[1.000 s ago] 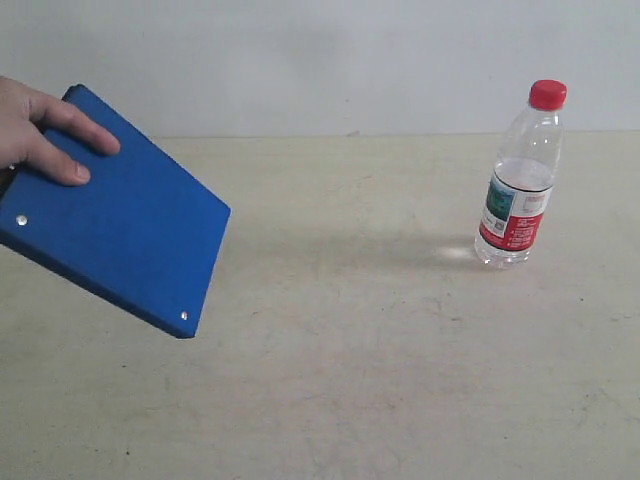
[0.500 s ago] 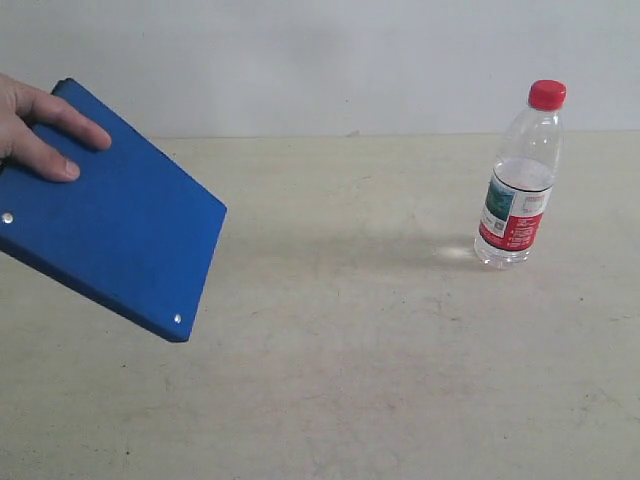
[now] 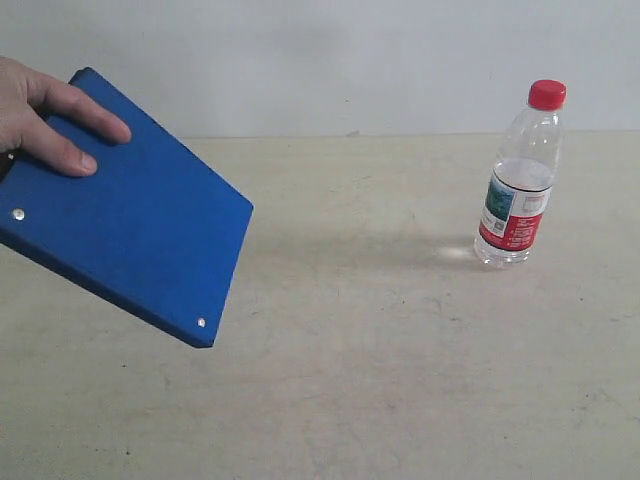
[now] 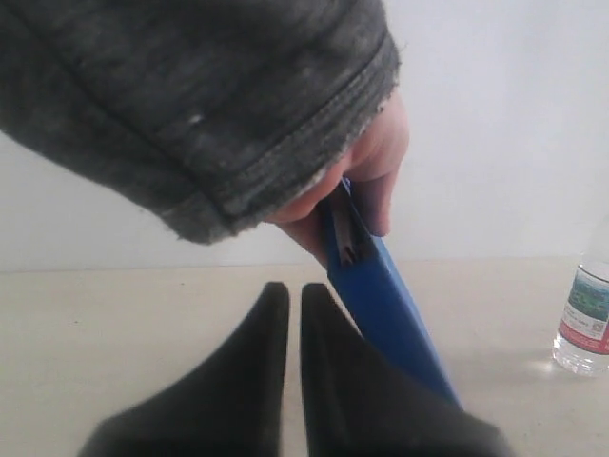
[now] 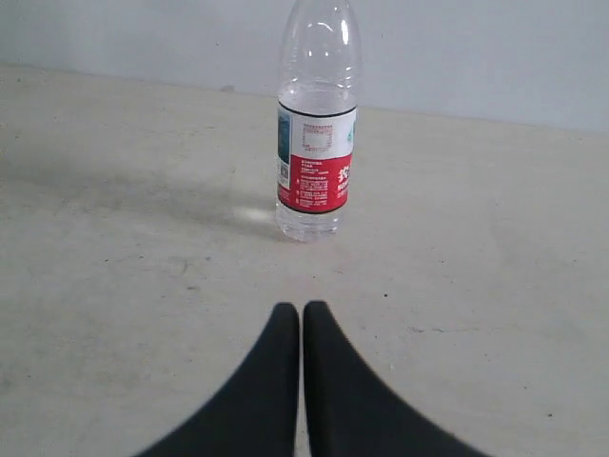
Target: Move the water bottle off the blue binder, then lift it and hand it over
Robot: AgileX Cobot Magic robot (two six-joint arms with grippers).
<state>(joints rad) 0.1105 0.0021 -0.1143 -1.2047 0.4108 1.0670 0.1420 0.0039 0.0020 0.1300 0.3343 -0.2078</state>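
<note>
**Bottle stands upright straight ahead of the right claw; binder held in the air at the left**

At the far left of the exterior view we see a person's hand (image 3: 40, 115), thumb and fingers on the near corner of the blue binder (image 3: 125, 215). It holds the binder tilted and clear of the table (image 3: 350, 390). The binder's two silver rivets (image 3: 18, 214) show along its lower edge.

The left gripper (image 4: 287, 300) has its two dark fingers pressed together with nothing between them. The binder's edge and a grey sleeve (image 4: 190, 95) hang close above and beside it. From that wrist, the bottle is only a sliver far off to one side.

Moving right, the table is bare up to the water bottle (image 3: 520, 190). It stands on its base on the table, well apart from the binder, long axis vertical and red cap (image 3: 547, 94) on top.

The right gripper (image 5: 301, 314) is likewise closed on nothing. The bottle lies straight ahead of its fingertips, near but not touching, with its label (image 5: 317, 157) facing the wrist camera. We judge the right arm to be much the nearer. With the bottle already off the binder, the binder is the thing left to lift and hand over, and it sits on the left arm's side. Either claw would have to open before taking anything.

We count one binder, one bottle, one human hand, two rivets and two grippers.
</note>
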